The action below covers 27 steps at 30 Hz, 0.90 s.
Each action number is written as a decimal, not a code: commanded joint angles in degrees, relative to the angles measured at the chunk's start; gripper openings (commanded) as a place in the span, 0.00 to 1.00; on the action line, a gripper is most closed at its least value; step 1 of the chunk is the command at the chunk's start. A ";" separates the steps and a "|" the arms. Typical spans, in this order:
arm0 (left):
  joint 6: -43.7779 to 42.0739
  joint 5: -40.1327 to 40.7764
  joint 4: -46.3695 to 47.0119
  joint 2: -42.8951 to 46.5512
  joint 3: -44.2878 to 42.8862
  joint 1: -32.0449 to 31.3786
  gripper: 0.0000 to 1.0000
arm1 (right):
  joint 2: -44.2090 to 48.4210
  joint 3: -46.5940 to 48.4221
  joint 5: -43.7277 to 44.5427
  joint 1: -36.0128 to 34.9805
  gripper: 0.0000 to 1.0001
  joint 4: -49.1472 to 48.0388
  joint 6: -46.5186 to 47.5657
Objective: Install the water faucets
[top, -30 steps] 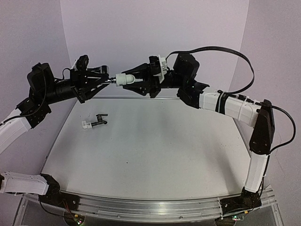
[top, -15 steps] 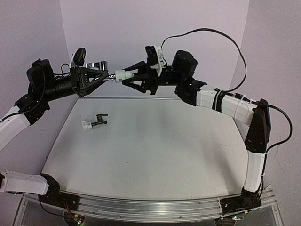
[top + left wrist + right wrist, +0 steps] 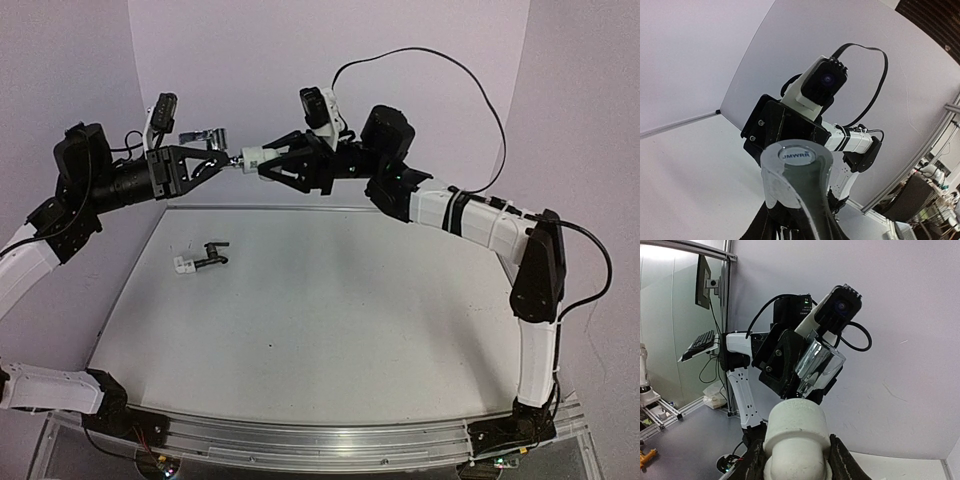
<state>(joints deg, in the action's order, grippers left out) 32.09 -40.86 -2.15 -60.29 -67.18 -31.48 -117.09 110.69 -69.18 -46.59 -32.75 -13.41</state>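
My left gripper (image 3: 222,158) is shut on the shiny silver faucet (image 3: 208,136) and holds it high above the table's far edge. Its lever top marked JMWRR shows at the lower middle of the left wrist view (image 3: 797,162). My right gripper (image 3: 270,160) is shut on a white cylindrical fitting (image 3: 254,156) that meets the faucet's end. In the right wrist view the fitting (image 3: 796,432) sits between my fingers (image 3: 752,460), with the silver faucet (image 3: 820,367) just beyond it. The dark grey-black faucet (image 3: 210,255) lies on the table at the left, joined to another white fitting (image 3: 184,265).
The white table (image 3: 330,320) lies below both arms, with a white backdrop wall behind. The right arm's cable (image 3: 420,60) loops high above the right wrist. A metal rail (image 3: 320,435) runs along the near edge.
Both grippers rose slightly and shifted left with the faucet and fitting together. Both wrists rolled, so the silver faucet's lever now stands above the left gripper.
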 commanded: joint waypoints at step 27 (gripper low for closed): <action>-61.49 0.60 -9.76 0.03 6.25 -2.35 0.00 | -1.98 0.11 -0.68 -5.92 0.00 -11.78 -64.29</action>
<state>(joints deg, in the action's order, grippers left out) -23.10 -37.93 -5.92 -56.52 -62.22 -31.94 -121.93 110.93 -72.32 -46.87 -39.54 -64.52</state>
